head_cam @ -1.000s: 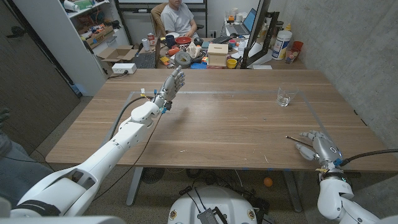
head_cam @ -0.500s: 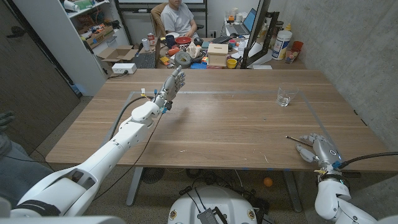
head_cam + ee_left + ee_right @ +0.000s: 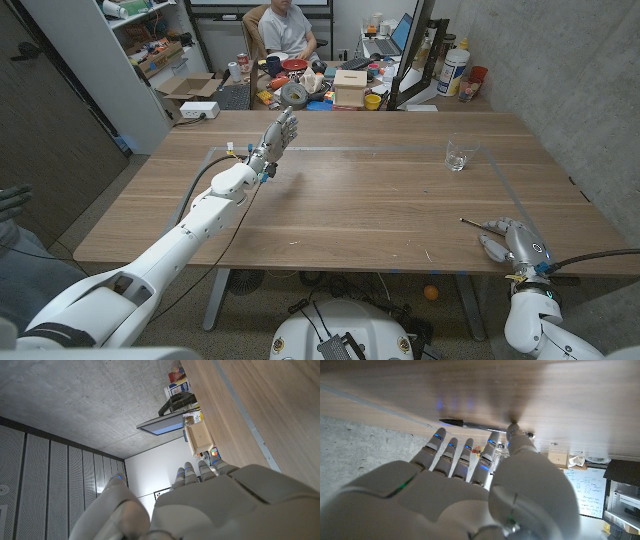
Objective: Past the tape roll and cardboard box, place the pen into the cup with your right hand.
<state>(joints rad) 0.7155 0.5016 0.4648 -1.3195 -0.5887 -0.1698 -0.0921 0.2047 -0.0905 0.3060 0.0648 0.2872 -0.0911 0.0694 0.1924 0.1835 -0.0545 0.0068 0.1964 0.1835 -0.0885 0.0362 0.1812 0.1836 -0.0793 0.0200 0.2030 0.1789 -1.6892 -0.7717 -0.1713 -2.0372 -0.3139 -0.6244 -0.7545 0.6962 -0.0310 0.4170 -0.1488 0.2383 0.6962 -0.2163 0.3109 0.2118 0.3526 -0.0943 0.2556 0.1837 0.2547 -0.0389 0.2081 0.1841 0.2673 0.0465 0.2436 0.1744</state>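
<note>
Right hand at the pen, near the bench's right front edge.

The grey right hand (image 3: 510, 240) sat low on the wooden bench (image 3: 360, 200), its fingers (image 3: 451, 450) extended side by side and its thumb tip touching the slim black pen (image 3: 470, 424), which lay flat on the wood, not lifted. The small clear glass cup (image 3: 457, 154) stood well apart, farther back. The grey left hand (image 3: 279, 134) was raised over the far left side, fingers straight, holding nothing.

White-shelled arms, grey hands (image 3: 280, 133) with blue fingertip lights, black cables.
</note>
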